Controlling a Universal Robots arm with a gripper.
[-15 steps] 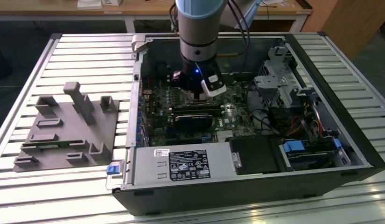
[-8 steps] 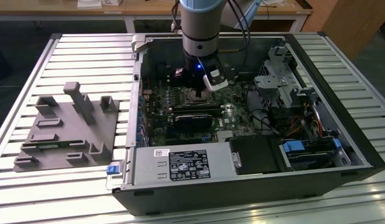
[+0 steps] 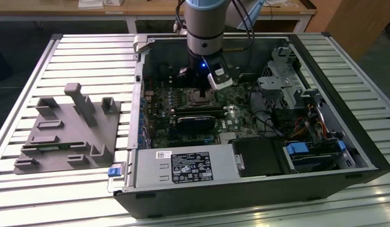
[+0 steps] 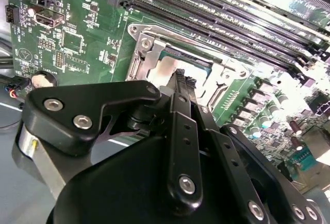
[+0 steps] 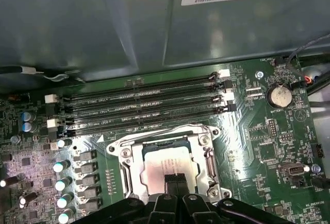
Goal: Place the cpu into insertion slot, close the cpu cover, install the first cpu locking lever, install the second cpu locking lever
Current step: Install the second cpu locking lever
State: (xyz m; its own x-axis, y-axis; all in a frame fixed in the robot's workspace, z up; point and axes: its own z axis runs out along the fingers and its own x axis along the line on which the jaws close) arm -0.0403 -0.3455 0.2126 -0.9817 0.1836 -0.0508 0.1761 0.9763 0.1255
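Note:
The cpu [image 5: 164, 163] lies flat in its socket on the green motherboard, its dull silver top showing [image 4: 167, 68]. The cpu cover [image 5: 129, 158], a silvery frame plate, lies down around it with the chip showing through its window [image 4: 146, 49]. A thin wire lever [image 5: 154, 131] runs along the socket's edge by the memory slots. My gripper [image 5: 176, 181] hangs straight over the chip, its two black fingertips [image 4: 179, 78] pressed together at the chip's top with nothing between them. In the exterior view, my gripper [image 3: 195, 89] reaches down into the open case just above the socket [image 3: 198, 97].
Memory slots [image 5: 144, 105] and a coin battery [image 5: 279, 96] flank the socket. A black card [image 3: 198, 120] lies just in front of it. The power supply [image 3: 182, 168] and drive cage [image 3: 283, 85] crowd the case. A grey fixture block [image 3: 65, 130] sits on the slatted table.

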